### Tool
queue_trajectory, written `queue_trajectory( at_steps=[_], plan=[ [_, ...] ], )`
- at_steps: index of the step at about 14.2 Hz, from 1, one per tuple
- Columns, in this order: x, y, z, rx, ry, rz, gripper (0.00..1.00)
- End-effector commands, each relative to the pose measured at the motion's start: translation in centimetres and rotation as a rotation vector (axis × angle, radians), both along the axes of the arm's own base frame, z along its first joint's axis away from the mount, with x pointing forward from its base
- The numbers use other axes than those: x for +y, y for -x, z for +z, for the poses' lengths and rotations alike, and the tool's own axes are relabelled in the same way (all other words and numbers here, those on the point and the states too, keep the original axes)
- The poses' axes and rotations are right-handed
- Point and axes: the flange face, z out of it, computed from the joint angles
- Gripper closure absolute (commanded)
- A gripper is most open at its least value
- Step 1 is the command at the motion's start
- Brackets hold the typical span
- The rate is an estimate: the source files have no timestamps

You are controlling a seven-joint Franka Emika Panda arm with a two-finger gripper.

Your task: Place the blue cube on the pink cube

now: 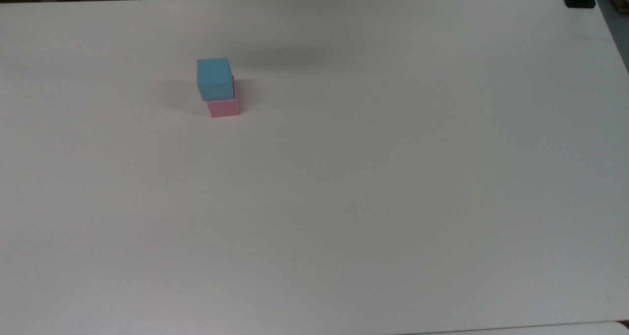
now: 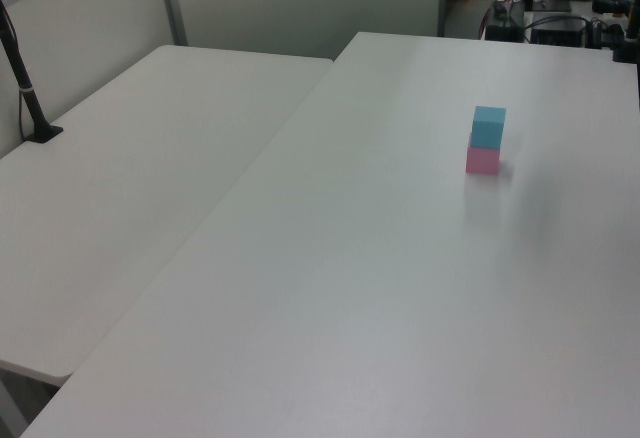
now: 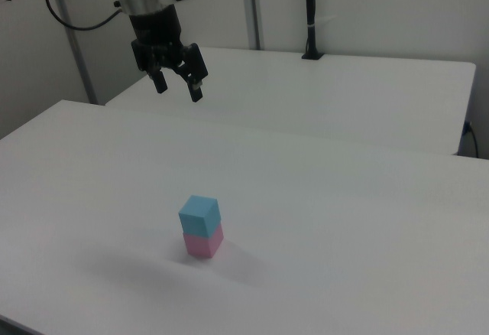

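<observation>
The blue cube [image 1: 214,77] is seated on the pink cube [image 1: 223,107], slightly offset, on the white bench [image 1: 373,178] toward the top view's upper left. The pincer [image 3: 175,82] is seen high above the stack, spread wide, nothing gripped.

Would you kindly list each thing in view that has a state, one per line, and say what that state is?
blue cube: resting on top of the pink cube, held by nothing.
pink cube: on the table, under the blue cube.
tool: open, empty, raised high above the table and away from the stack.
</observation>
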Motion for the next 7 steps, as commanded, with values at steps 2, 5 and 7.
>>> queue_trajectory(
  at_steps=[2, 5, 7],
  plan=[
    [0.02, 0.60, 0.33, 0.007, -0.019, -0.047, 0.00],
    [-0.08, 0.86, 0.60, -0.002, -0.019, -0.050, 0.00],
    [0.02, 0.87, 0.57, 0.001, -0.021, -0.048, 0.00]
  ],
)
